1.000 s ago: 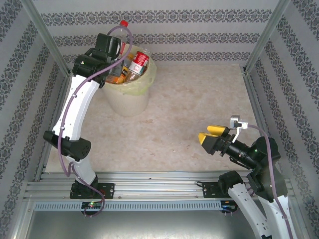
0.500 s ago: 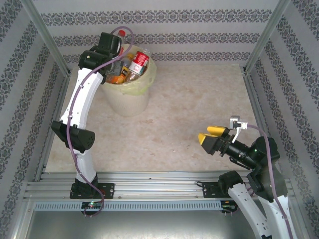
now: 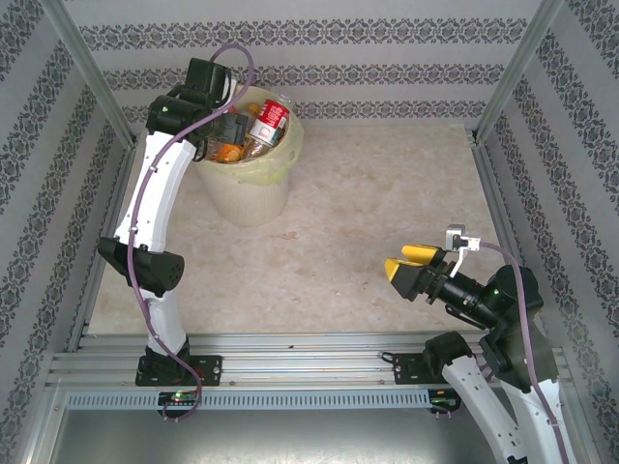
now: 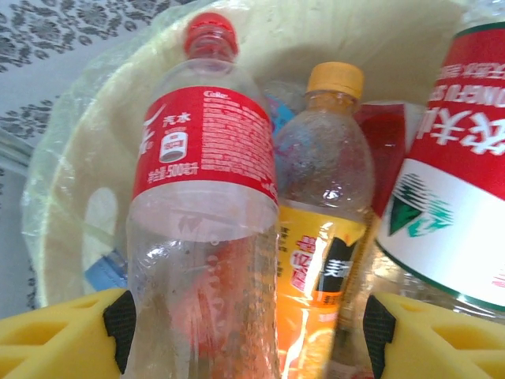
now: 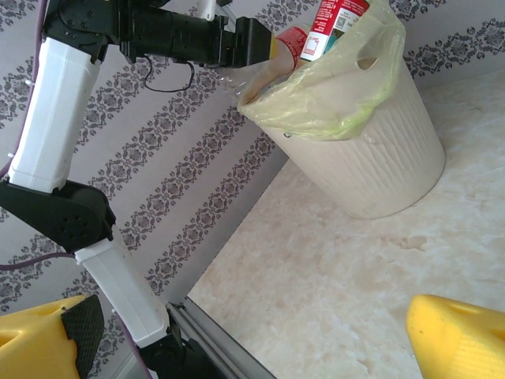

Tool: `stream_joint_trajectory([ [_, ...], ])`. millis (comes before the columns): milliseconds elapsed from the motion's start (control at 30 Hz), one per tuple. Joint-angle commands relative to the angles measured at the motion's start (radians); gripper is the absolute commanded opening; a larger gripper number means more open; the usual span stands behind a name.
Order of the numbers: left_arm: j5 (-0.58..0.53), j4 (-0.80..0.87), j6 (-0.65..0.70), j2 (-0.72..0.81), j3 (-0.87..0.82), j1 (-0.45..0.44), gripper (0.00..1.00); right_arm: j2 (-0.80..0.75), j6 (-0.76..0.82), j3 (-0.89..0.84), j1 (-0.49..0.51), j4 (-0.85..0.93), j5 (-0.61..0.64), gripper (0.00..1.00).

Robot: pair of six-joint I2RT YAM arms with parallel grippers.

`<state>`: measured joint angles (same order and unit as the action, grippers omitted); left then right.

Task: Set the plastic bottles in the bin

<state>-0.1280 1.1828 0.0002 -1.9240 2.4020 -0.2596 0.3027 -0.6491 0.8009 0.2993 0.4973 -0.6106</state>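
The cream bin [image 3: 250, 198] with its pale yellow bag stands at the table's back left, heaped with plastic bottles. My left gripper [image 3: 227, 124] hangs over its left rim. In the left wrist view the yellow fingers [image 4: 67, 335] stand wide, the left gripper [image 4: 248, 328] open. A clear red-capped, red-labelled bottle [image 4: 201, 158] lies between them against the left pad, well clear of the right one. Beside it lie an orange-capped bottle [image 4: 327, 181] and a red, white and green labelled bottle [image 4: 458, 174]. My right gripper [image 3: 411, 272] hovers open and empty at the front right.
Patterned walls and aluminium posts [image 3: 92, 72] box in the table. A metal rail [image 3: 290, 353] runs along the near edge. The marbled tabletop [image 3: 387, 184] lies between bin and right arm. The right wrist view shows the bin [image 5: 387, 158] and the left arm [image 5: 55, 118].
My left gripper has brought the red-capped bottle down from above the rim into the bin and its jaws have spread apart. The right arm has not moved.
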Motion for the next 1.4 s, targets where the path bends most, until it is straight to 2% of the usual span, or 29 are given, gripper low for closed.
stream_joint_trajectory([
  [0, 0.158, -0.029, -0.054, 0.052, 0.021, 0.010, 0.77, -0.001, 0.011, 0.004, 0.011, -0.011, 0.009, 0.98],
  [133, 0.273, -0.072, -0.081, 0.056, 0.011, 0.008, 0.81, 0.004, 0.010, 0.005, 0.011, -0.014, 0.006, 0.98],
  [367, 0.226, -0.188, -0.082, 0.119, -0.091, 0.007, 0.86, 0.007, 0.023, 0.014, 0.012, 0.003, 0.011, 0.98],
  [500, 0.205, -0.240, -0.092, 0.175, -0.121, 0.007, 0.95, 0.012, 0.031, 0.021, 0.012, 0.012, 0.014, 0.98],
  [567, 0.212, -0.265, -0.094, 0.207, -0.139, 0.007, 1.00, 0.012, 0.032, 0.020, 0.011, 0.012, 0.017, 0.98],
  [667, 0.262, -0.309, -0.076, 0.268, -0.196, 0.008, 1.00, 0.012, 0.032, 0.017, 0.012, 0.010, 0.023, 0.98],
  [767, 0.326, -0.401, -0.063, 0.365, -0.316, 0.008, 1.00, 0.015, 0.039, 0.016, 0.011, 0.012, 0.033, 0.98],
  [967, 0.472, -0.675, -0.080, 0.626, -0.687, 0.008, 1.00, 0.021, 0.052, 0.014, 0.012, 0.021, 0.053, 0.98],
  [1233, 0.650, -0.813, -0.177, 0.861, -1.019, 0.001, 1.00, 0.026, 0.064, 0.014, 0.012, 0.049, 0.150, 0.98],
  [1367, 0.751, -0.804, -0.211, 0.928, -1.126, -0.018, 1.00, 0.034, 0.085, 0.020, 0.012, 0.070, 0.212, 0.98],
])
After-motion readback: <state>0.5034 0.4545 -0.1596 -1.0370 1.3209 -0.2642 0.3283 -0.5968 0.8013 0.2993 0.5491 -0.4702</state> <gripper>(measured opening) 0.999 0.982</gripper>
